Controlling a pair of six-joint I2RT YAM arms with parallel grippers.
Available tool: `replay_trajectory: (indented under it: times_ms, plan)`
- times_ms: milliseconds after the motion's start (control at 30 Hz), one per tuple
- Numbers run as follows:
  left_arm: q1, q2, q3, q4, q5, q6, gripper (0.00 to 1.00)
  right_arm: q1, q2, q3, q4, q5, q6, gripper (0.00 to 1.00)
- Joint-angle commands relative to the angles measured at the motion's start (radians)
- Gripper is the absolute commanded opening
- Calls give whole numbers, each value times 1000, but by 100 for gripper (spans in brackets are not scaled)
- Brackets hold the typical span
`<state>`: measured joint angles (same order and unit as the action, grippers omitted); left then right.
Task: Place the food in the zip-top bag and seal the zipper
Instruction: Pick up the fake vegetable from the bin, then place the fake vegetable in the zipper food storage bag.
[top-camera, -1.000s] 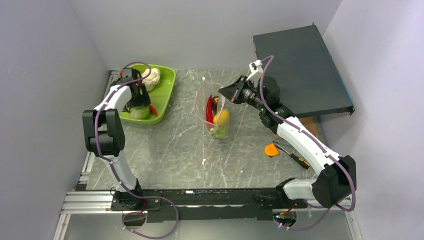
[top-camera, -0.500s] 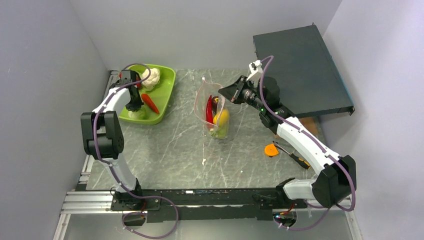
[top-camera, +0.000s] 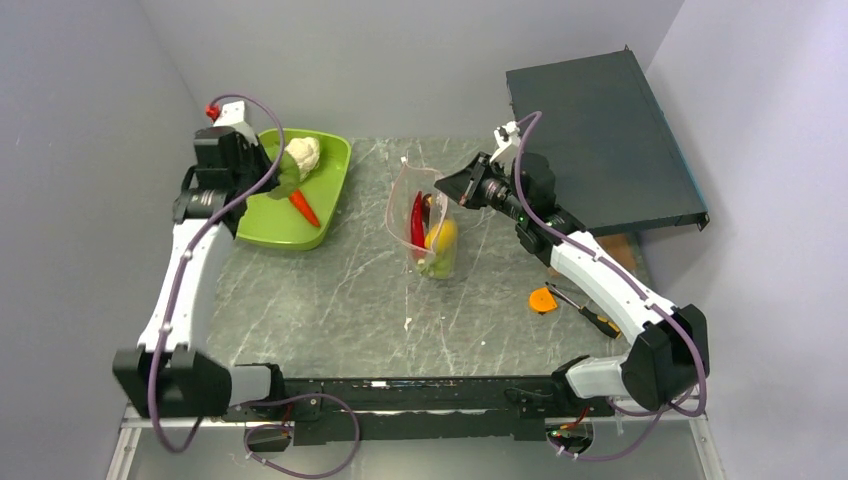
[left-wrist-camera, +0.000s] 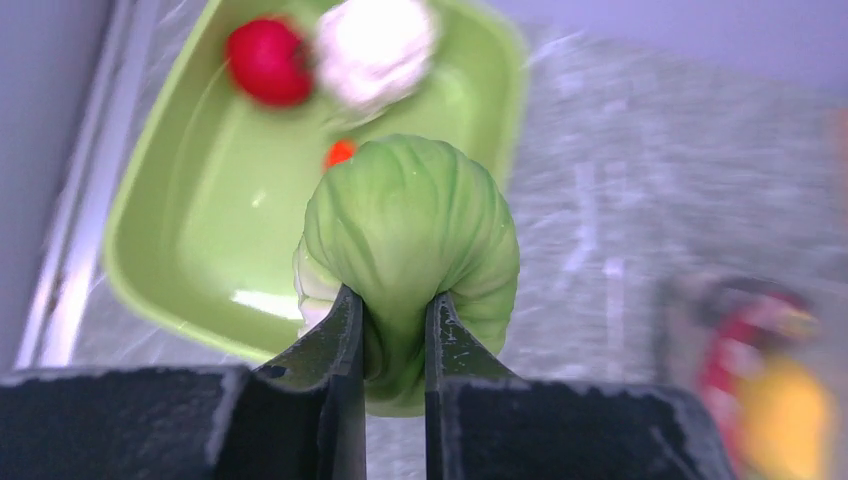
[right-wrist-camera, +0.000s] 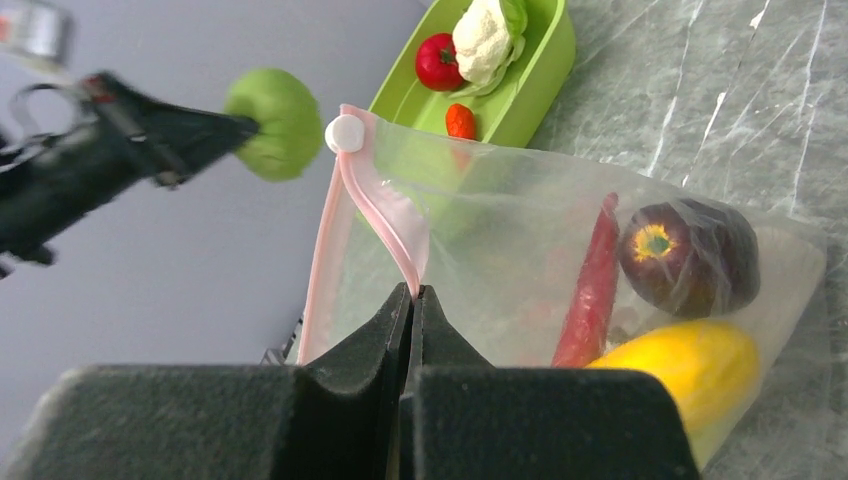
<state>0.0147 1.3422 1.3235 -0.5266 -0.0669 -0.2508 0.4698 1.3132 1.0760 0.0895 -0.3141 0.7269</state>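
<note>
My left gripper (left-wrist-camera: 392, 300) is shut on a green leafy toy vegetable (left-wrist-camera: 410, 220) and holds it in the air above the lime-green tray (top-camera: 270, 225). A white cauliflower (top-camera: 303, 155), a red tomato (right-wrist-camera: 437, 62) and an orange-red carrot (top-camera: 302, 207) lie in the tray. The clear zip-top bag (top-camera: 425, 225) stands mid-table, mouth up. My right gripper (right-wrist-camera: 413, 290) is shut on its pink zipper (right-wrist-camera: 380, 205) and holds the mouth open. Inside the bag are a red chili (right-wrist-camera: 590, 290), a dark purple eggplant (right-wrist-camera: 685, 255) and a yellow piece (right-wrist-camera: 680, 365).
An orange disc (top-camera: 542, 299) and a screwdriver (top-camera: 585, 310) lie on the marble table right of the bag. A black flat box (top-camera: 600, 140) fills the back right corner. Grey walls close in on the left, back and right.
My left gripper closed on the green vegetable in the tray and lifted it up out of the tray. The right gripper and the bag stayed where they were.
</note>
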Motion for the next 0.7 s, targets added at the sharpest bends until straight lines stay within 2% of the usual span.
replay_trajectory:
  times_ms: [0, 133, 267, 367, 433, 600, 667]
  plan:
    - [-8, -174, -29, 132, 414, 1, 0, -7, 17, 42, 52, -11, 10, 0]
    - [-48, -288, -102, 312, 773, -74, 0, -7, 27, 54, 44, -15, 9, 0]
    - [-160, -347, -145, 466, 971, -176, 0, -6, 25, 59, 39, -16, 4, 0]
    - [-267, -356, -177, 571, 981, -246, 0, -7, 21, 65, 39, -19, 2, 0]
    - [-326, -348, -189, 582, 930, -259, 0, -7, 16, 72, 38, -19, 4, 0]
    - [-383, -294, -253, 607, 781, -324, 0, -7, -5, 89, 24, -14, 13, 0]
    - [-396, -260, -284, 657, 770, -362, 0, -6, -12, 92, 26, -20, 24, 0]
